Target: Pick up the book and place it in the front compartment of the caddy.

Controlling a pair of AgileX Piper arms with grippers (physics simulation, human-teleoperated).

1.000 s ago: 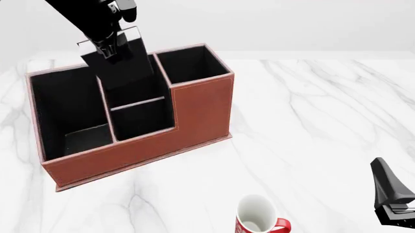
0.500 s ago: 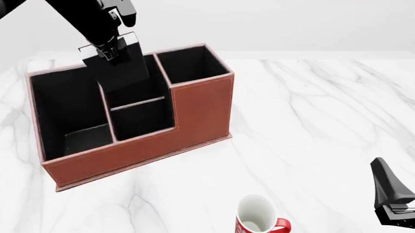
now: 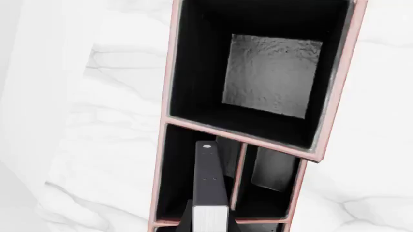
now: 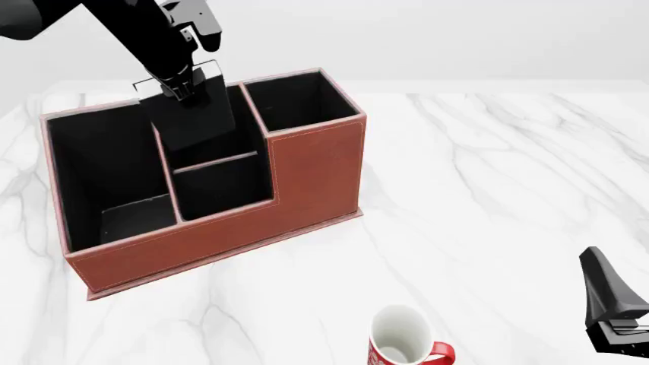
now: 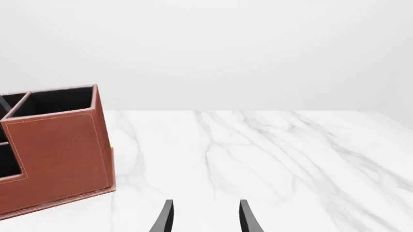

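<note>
Where visible, white marble table [image 4: 487,190]

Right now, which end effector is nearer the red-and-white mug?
Right. The right end effector sits beside the mug, while the left end effector is far off above the caddy.

Caddy [image 4: 304,175] walls flank book [image 4: 193,114]; mug [image 4: 403,338] near right claw [image 5: 204,217]; marble desk [image 4: 507,190] between open.

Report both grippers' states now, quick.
Left gripper: shut on the book, over the caddy.
Right gripper: open, holding nothing.
</note>
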